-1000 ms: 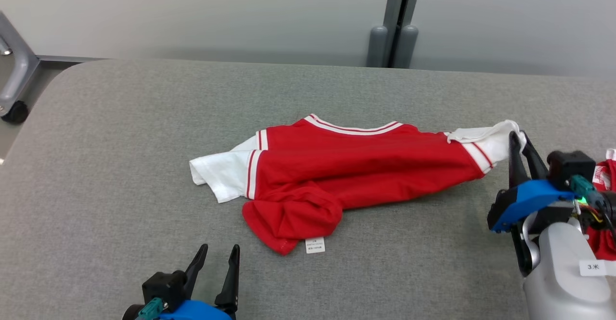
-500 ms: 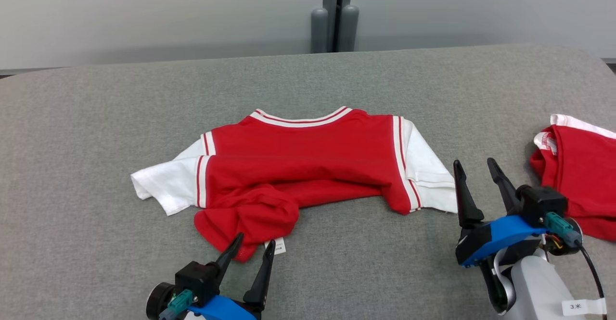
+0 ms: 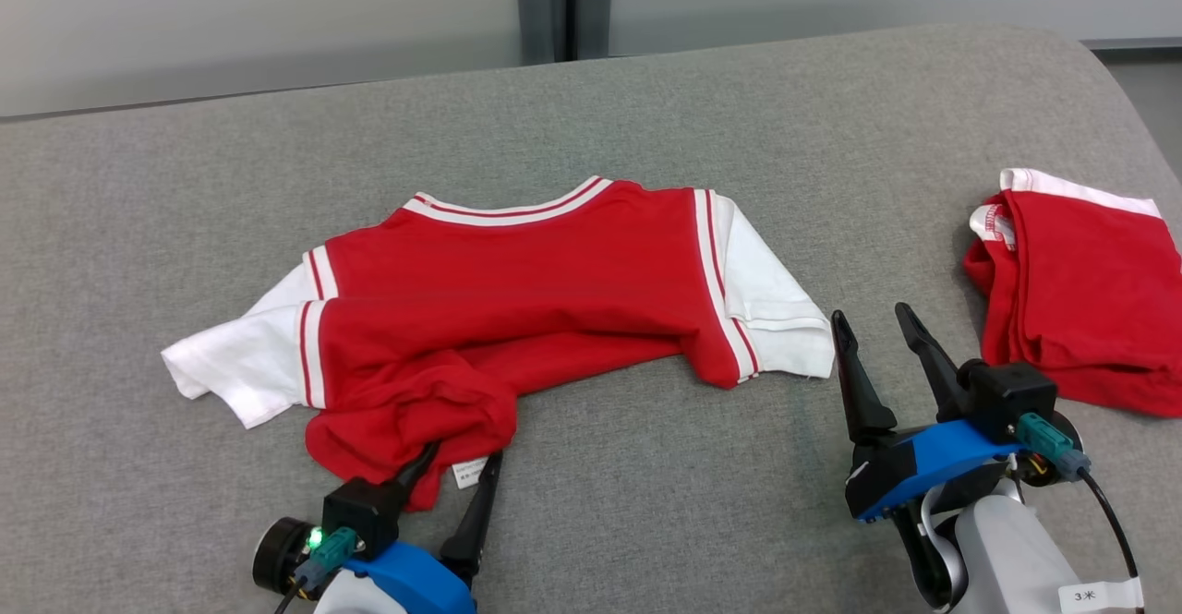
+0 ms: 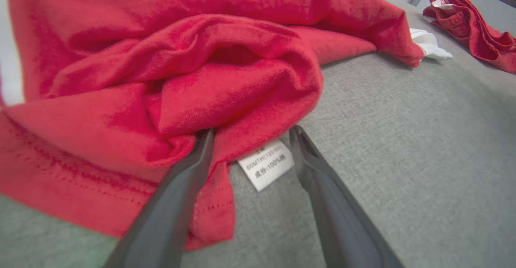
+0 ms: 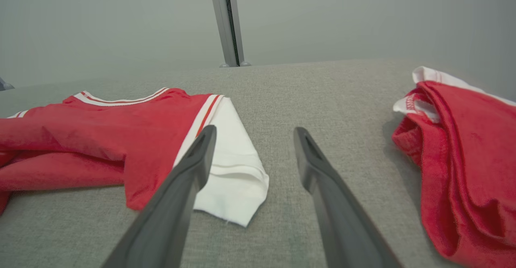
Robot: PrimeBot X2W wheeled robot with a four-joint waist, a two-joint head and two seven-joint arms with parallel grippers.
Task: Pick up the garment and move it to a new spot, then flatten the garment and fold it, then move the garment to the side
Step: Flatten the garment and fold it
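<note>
Red cloth with white sleeves, the garment (image 3: pixel 517 300) lies near the middle of the tabletop (image 3: pixel 665 522), collar away from the robot and both sleeves out to the sides. Its upper half looks fairly flat. The lower hem is bunched in a thick roll at the near left corner, where a white label (image 3: pixel 471 473) pokes out. I judge the move to a new spot done and the flattening only partly done; the fold and the shift to the side are not yet begun.

At that roll the left gripper (image 3: pixel 464 455) has its jaws released and wide. One finger touches the bunched hem and the label lies between the two fingers, with nothing pinched. Just beside the right cuff, but apart from it, the right gripper (image 3: pixel 870 316) has its jaws released and empty.

Grey woven fabric covers the tabletop, which has a rounded far right corner. A second garment (image 3: pixel 1071 319), also red, lies folded near the right edge, well apart from the first. Behind is a plain pale wall (image 3: pixel 231 14), with a grey post (image 3: pixel 563 5) at the tabletop's far edge.
</note>
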